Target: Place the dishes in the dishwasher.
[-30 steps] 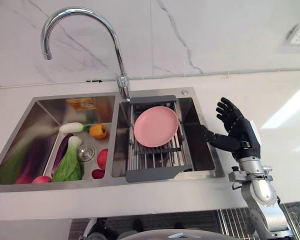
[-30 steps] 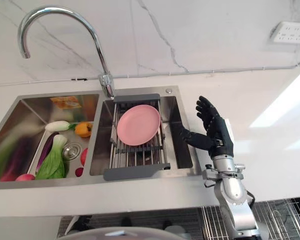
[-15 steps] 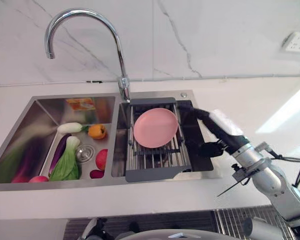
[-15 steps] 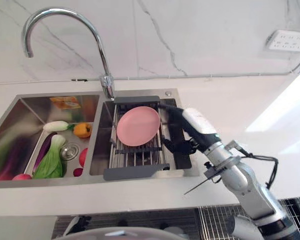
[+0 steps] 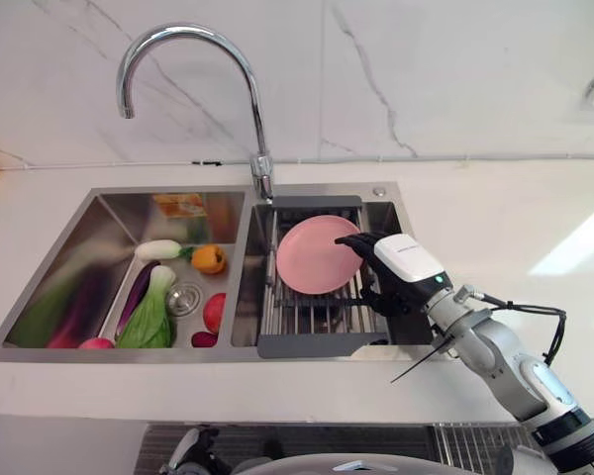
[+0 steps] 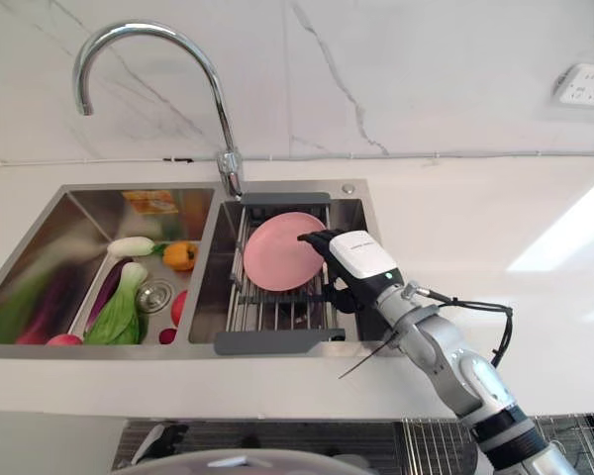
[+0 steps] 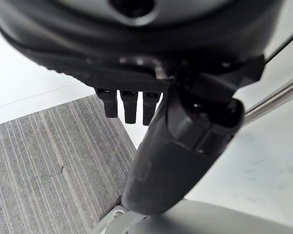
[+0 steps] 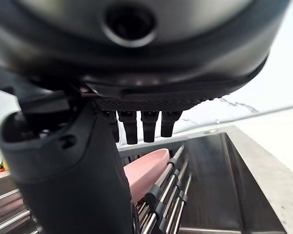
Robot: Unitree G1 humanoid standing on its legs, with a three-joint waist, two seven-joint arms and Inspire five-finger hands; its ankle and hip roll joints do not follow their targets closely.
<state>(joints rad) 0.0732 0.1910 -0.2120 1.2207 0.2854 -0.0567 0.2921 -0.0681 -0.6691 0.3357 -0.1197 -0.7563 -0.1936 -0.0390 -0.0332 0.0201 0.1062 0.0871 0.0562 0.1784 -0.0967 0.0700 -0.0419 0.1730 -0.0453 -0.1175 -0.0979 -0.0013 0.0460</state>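
A white countertop is seen carrying a steel double sink. A pink plate lies on the drying rack in the right basin, not yet lifted. The right hand is held beside its rim, fingers straight and apart, nothing gripped. The left hand hangs relaxed over the floor. The task is judged barely begun.

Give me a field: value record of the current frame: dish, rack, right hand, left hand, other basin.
dish: pink plate, tilted on the rack
rack: dark wire rack across the right basin of the sink
right hand: right hand at the plate's right edge, fingers straight, no grasp yet
left hand: left hand over grey floor, fingers straight
other basin: vegetables by the drain
faucet: faucet behind the divider
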